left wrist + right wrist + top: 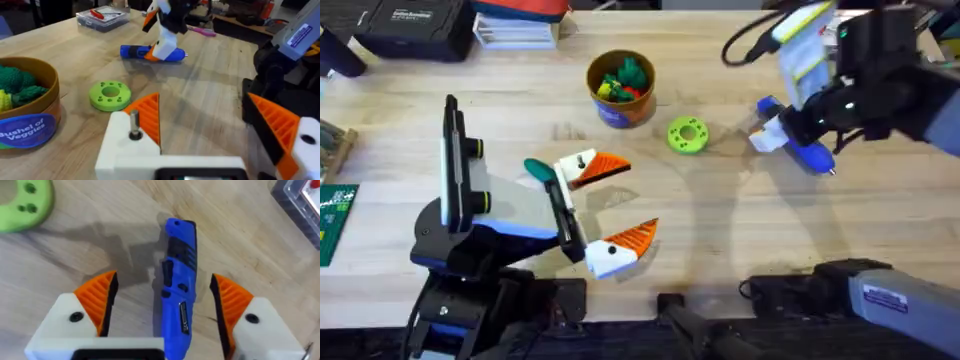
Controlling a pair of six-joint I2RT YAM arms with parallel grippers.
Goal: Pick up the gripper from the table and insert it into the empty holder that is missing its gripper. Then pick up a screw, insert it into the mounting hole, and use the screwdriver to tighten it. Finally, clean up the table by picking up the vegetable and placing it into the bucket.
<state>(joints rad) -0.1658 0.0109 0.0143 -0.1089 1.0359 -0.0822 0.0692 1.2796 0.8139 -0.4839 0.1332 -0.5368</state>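
**Blue screwdriver lies between spread jaws at the far right of the counter**

Nearest me, the left gripper (605, 210) rests low on the counter (740, 230) at about seven o'clock from the middle. Its jaws stand wide with nothing between them, each white mount carrying a ribbed orange wedge. In the left wrist view a small metal screw (134, 124) stands upright in the top of one white mount.

Toward the middle lies a round green disc (687, 135) with a ring of small holes, flat on the planks. Just beyond it at eleven o'clock stands the bucket (620, 88), a round cup with a yellow-orange rim, holding green, yellow and red toy vegetables. Its blue label reads "Bushel of Veggies" in white letters.

Out at two o'clock, the right gripper (790, 135) hangs over the screwdriver (805, 150), jaws spread wide on either side of it and not touching. The screwdriver is bright blue, pen-shaped, lying flat on the wood, with dark buttons along its body and a small label I cannot read.

At the far edge, at about ten o'clock, sits a black case (415, 28). A clear plastic box (103, 17) with red bits inside lies beyond the screwdriver.
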